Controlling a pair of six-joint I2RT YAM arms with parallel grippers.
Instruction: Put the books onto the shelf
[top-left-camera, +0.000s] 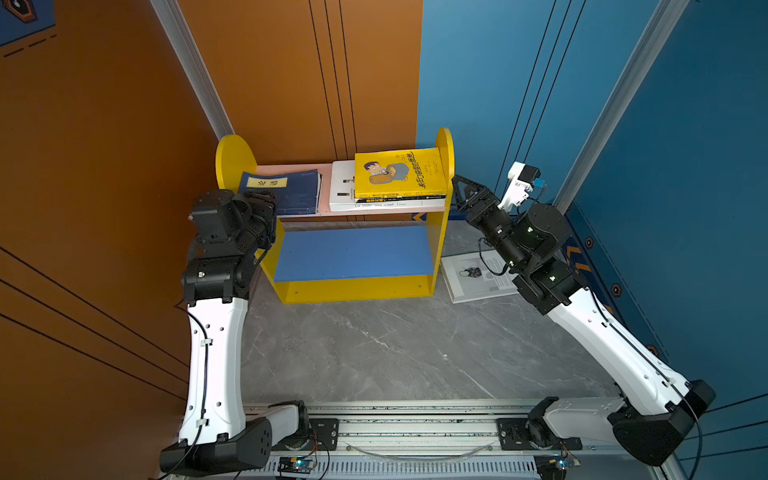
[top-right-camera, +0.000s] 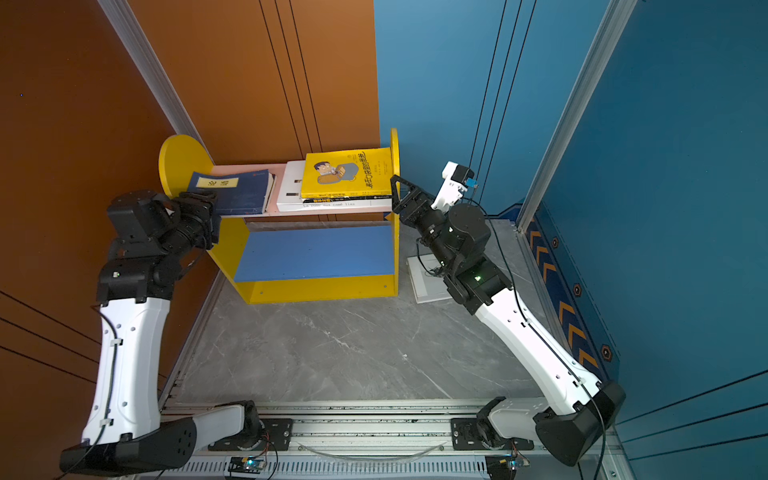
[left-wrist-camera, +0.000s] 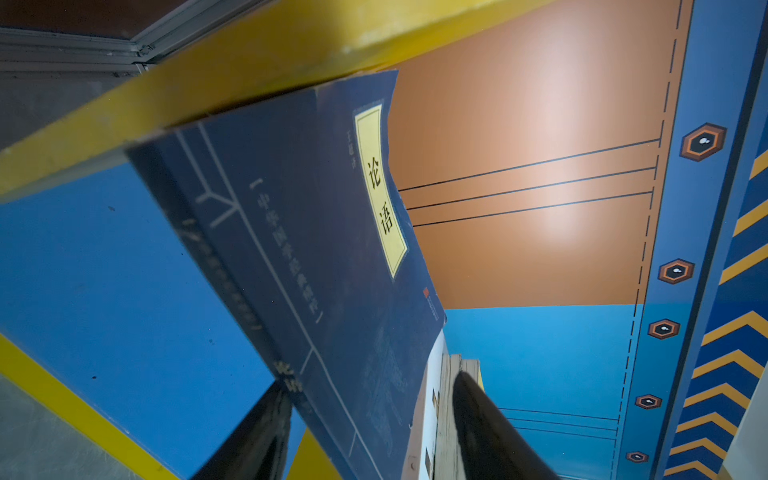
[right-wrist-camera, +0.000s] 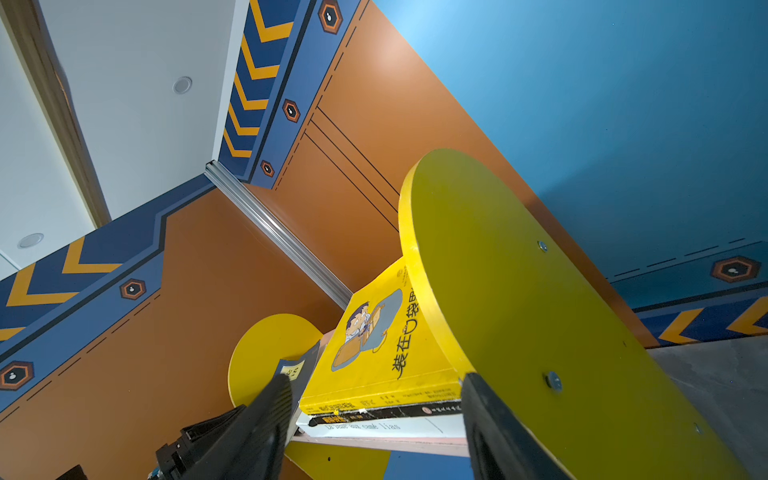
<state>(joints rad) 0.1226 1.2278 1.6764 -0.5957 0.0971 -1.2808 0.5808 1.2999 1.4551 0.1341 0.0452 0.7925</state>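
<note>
The grey surface (top-left-camera: 395, 353) carries the shelf (top-left-camera: 357, 289) at its 12 o'clock edge. On the pink upper board (top-left-camera: 325, 195) a stack fills the 3 o'clock end, with the white book (top-left-camera: 343, 187) under a black book (top-left-camera: 399, 199) under the yellow book (top-left-camera: 399, 172). A navy book (top-left-camera: 291, 191) lies tilted at the 9 o'clock end. Whether a second hides beneath it, I cannot tell.

The blue lower board (top-left-camera: 353, 253) holds nothing. One white-grey book (top-left-camera: 465, 274) lies flat on the surface at the shelf's 4 o'clock, so I judge the task mostly done, with that book left.

The left end effector (left-wrist-camera: 372, 382) straddles the navy book's near corner, jaws partway apart. I cannot tell whether it grips the book. The right end effector (top-left-camera: 457, 193) is spread wide and empty, just beside the shelf's 3 o'clock panel.
</note>
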